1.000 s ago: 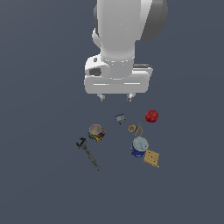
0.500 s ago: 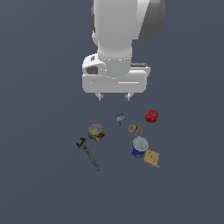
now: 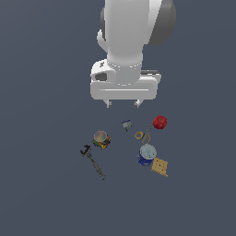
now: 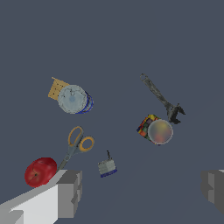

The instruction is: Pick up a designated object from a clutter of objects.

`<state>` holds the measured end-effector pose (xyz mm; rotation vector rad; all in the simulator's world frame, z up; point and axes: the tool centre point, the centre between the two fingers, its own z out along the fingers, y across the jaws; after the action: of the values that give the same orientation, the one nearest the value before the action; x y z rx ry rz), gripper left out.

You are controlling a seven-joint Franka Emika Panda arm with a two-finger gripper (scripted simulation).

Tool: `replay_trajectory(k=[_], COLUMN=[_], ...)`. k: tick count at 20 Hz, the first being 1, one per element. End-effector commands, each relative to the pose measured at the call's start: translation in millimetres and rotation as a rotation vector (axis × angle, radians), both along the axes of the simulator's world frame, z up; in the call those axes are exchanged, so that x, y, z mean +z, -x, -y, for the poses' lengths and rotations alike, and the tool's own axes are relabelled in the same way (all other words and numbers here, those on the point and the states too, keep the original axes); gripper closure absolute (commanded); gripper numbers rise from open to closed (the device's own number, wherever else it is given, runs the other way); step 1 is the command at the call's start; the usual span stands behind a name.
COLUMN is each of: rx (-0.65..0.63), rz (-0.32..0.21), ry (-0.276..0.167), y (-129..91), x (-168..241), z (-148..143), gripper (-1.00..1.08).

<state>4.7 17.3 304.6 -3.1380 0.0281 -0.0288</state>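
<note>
The red apple lies at the exterior view's right of the clutter, next to the tips of orange-handled scissors. It also shows in the wrist view, close beside one finger. My gripper hangs open and empty above the clutter, nearest the tiny blue-white box, with the apple below it towards the exterior view's right. The wrist view shows the gripper with its jaws wide apart and nothing between them.
A multicoloured can and a dark wrench lie at the exterior view's left. A blue-white round item and a tan cracker lie below the apple. All rest on a plain dark grey floor.
The hand has turned slightly at the wrist and come a little lower. The jaws stay open. No object has moved.
</note>
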Motion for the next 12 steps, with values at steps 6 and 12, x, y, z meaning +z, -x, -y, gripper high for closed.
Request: replay_trajectory(k=[6, 12], rx=[-0.043, -0.099], rz=[-0.003, -0.004], ry=[0.006, 0.012], y=[2, 10], x=[-27, -60], z=[-30, -67], gripper=[-0.92, -0.92])
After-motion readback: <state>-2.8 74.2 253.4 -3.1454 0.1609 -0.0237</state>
